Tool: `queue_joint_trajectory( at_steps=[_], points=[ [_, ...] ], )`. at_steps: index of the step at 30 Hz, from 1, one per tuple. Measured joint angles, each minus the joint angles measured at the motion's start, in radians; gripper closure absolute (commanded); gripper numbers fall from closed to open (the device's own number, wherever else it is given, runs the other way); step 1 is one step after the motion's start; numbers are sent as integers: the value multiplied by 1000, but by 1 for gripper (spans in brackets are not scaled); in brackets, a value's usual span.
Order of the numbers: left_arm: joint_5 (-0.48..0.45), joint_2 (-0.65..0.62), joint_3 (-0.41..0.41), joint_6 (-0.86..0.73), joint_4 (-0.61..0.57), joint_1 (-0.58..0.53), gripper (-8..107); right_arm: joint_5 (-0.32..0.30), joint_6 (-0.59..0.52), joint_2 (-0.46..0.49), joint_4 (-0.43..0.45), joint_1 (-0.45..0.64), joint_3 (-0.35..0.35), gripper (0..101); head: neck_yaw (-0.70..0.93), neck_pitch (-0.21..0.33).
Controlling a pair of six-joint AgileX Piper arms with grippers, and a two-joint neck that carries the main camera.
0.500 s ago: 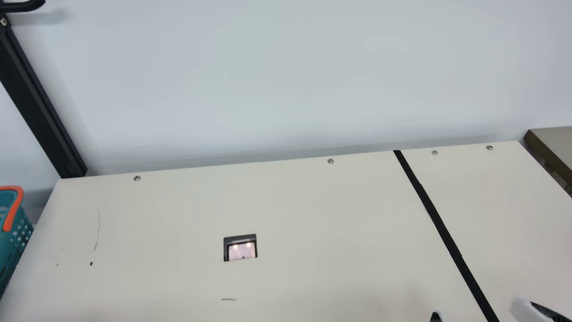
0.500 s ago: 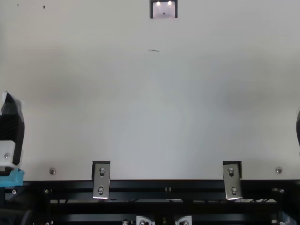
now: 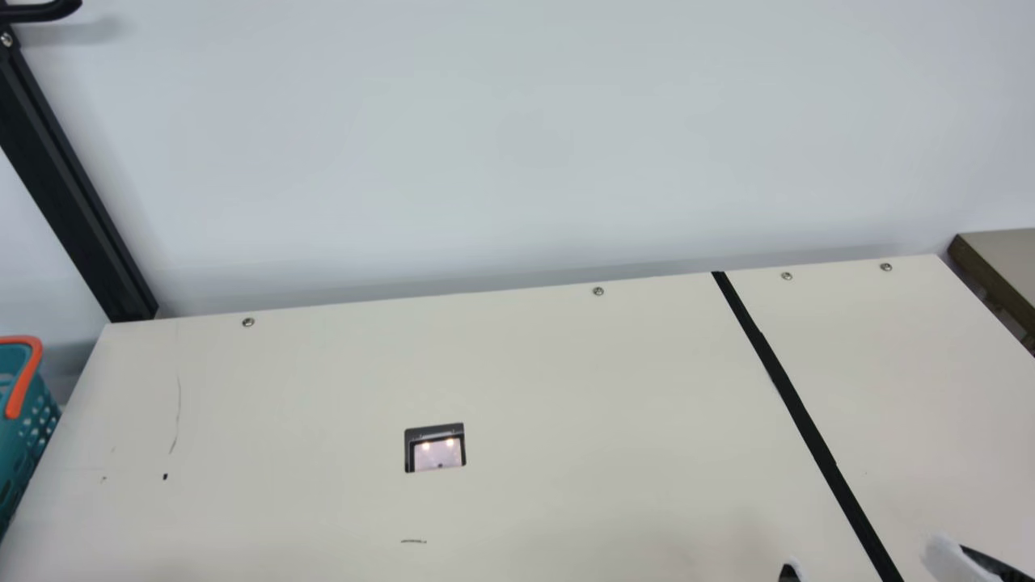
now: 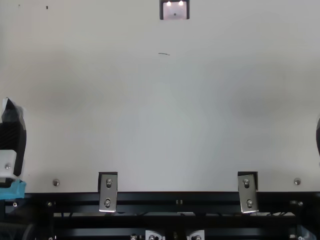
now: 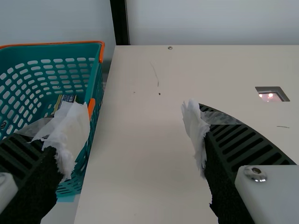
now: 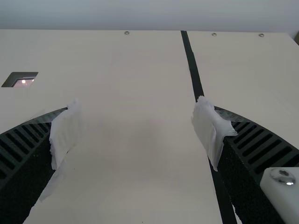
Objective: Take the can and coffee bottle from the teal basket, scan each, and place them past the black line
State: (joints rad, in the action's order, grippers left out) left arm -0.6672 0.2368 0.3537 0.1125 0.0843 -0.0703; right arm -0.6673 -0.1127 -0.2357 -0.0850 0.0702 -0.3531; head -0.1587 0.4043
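Note:
The teal basket (image 3: 24, 428) with orange handles stands off the table's left end. In the left wrist view, something with a yellow and dark label (image 5: 65, 100) lies in the basket (image 5: 60, 77), partly hidden; whether it is the can or the coffee bottle, I cannot tell. My left gripper (image 4: 12, 135) is at the left edge of the top view; its own view shows the gripper (image 5: 128, 135) open beside the basket. My right gripper (image 3: 877, 566) is low in the main view, by the black line (image 3: 796, 404). The right wrist view has this gripper (image 6: 135, 130) open and empty.
A scanner window (image 3: 437, 454) is set into the cream table (image 3: 525, 364) left of the black line. A black post (image 3: 65, 186) rises at the back left corner, before a pale wall. Metal brackets (image 4: 108, 192) sit along the front edge.

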Motion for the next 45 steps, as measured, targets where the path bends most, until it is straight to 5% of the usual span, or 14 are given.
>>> queue_joint_trajectory(
  at_steps=[9, 13, 23, 34, 39, 45],
  points=[
    [0, 0, 0, 0, 0, 0, 9, -3, 2, -3, 0, 1, -3, 0, 0, 5],
    [0, 0, 0, 0, 0, 0, 9, -17, 5, -35, -2, 4, -57, 0, 0, 5],
    [0, 0, 0, 0, 0, 0, 9, -177, 12, -166, -93, 34, -381, 0, 0, 5],
    [0, 0, 0, 0, 0, 0, 9, -495, 132, -190, -298, 141, -721, 0, 0, 5],
    [0, 0, 0, 0, 0, 0, 9, -561, 211, -189, -306, 89, -727, 0, 0, 5],
    [0, 0, 0, 0, 0, 0, 9, -557, 214, -190, -306, 77, -727, 0, 0, 5]
  ],
)
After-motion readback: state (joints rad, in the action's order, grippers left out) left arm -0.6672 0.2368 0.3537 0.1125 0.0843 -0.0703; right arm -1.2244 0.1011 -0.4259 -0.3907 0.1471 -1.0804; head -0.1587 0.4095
